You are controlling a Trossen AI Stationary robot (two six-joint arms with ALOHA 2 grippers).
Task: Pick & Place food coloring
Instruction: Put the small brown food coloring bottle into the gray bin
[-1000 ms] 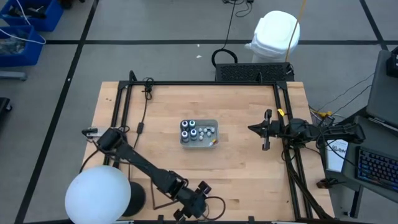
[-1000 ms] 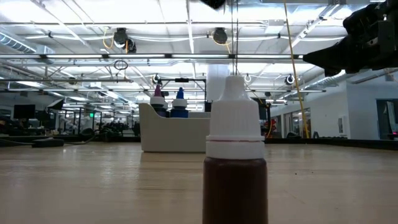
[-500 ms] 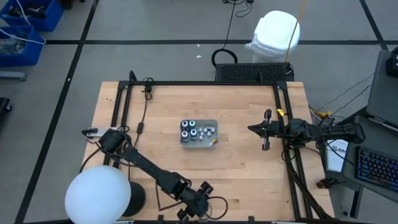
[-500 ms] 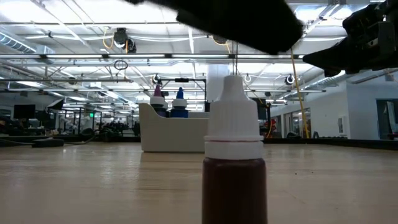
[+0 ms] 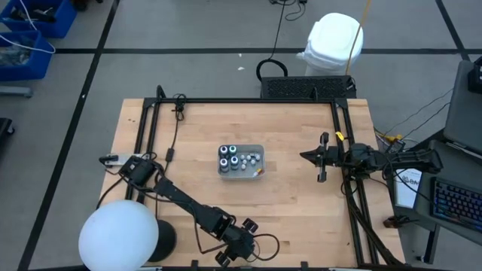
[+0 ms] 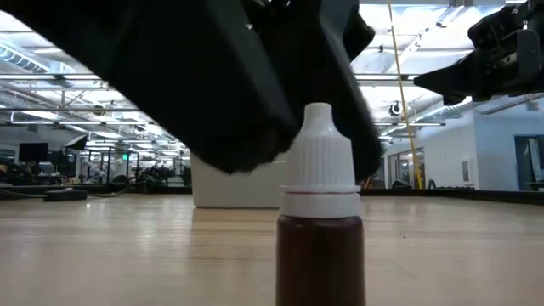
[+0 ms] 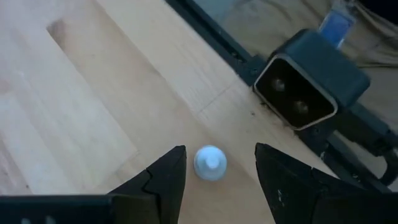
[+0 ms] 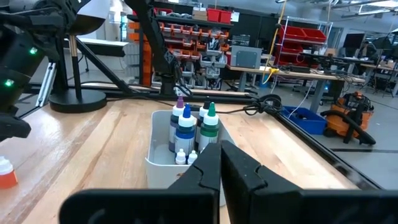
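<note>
Above a small white-capped brown dropper bottle [image 7: 209,163], the left gripper [image 7: 214,180] has jaws apart; off-centre closing could topple it.

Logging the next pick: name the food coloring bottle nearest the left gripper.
The lone white-capped, brown-filled bottle standing near the table's front edge, between the fingers of the open left gripper. The other bottles sit in the white tray mid-table.
</note>
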